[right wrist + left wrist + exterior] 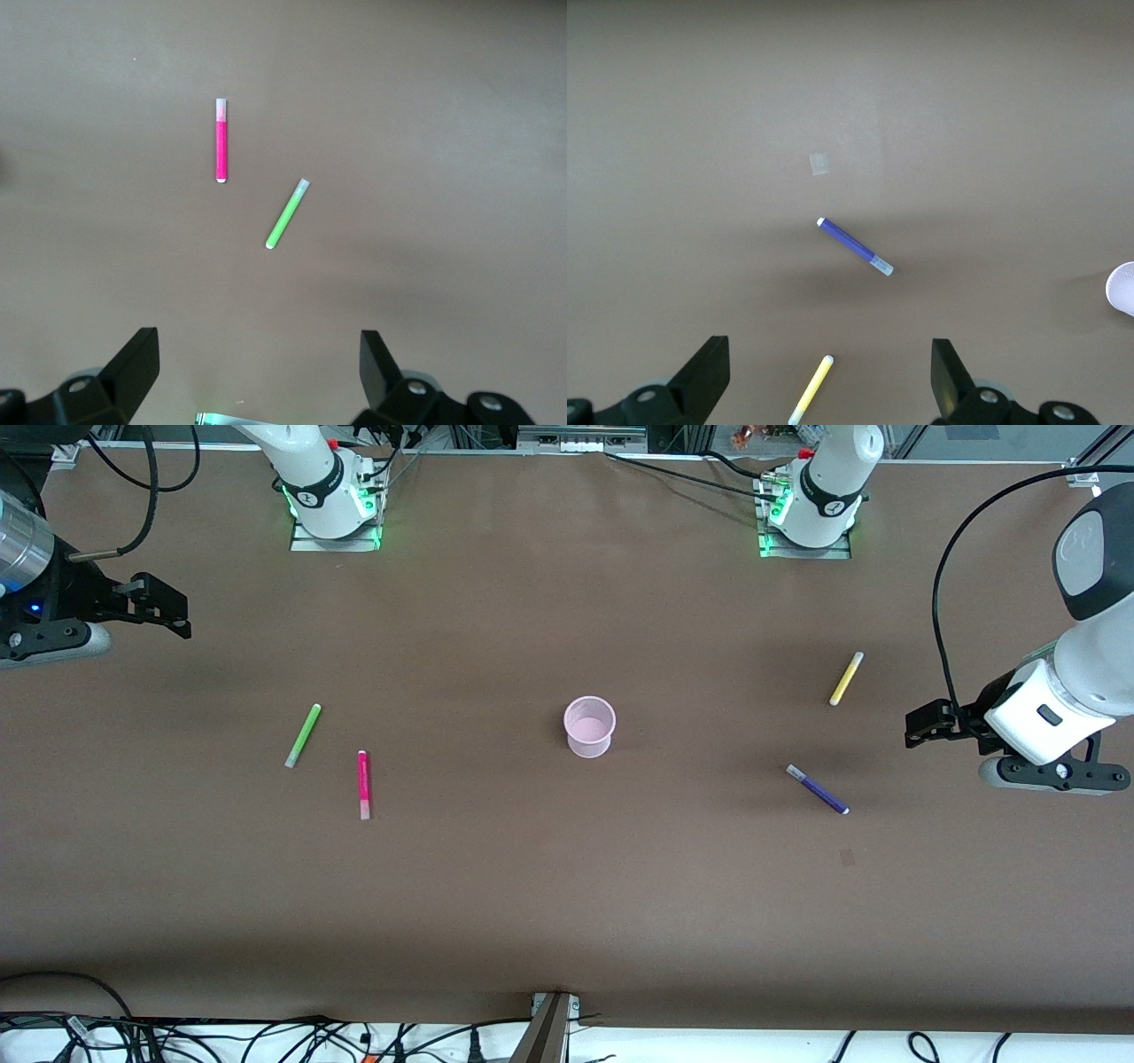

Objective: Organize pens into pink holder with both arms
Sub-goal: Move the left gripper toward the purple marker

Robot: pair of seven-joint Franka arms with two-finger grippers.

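The pink holder (589,726) stands upright and empty at the table's middle; its rim also shows in the left wrist view (1123,288). The green pen (303,735) (287,214) and the magenta pen (362,784) (221,142) lie toward the right arm's end. The yellow pen (846,678) (811,390) and the purple pen (818,789) (855,247) lie toward the left arm's end. My left gripper (921,726) (830,372) hangs open and empty over the table's left-arm end. My right gripper (173,613) (257,363) hangs open and empty over the right-arm end.
The brown table (567,886) holds the pens and the holder. A small pale patch (847,856) (819,164) lies nearer the front camera than the purple pen. Cables run along the table's front edge (266,1032).
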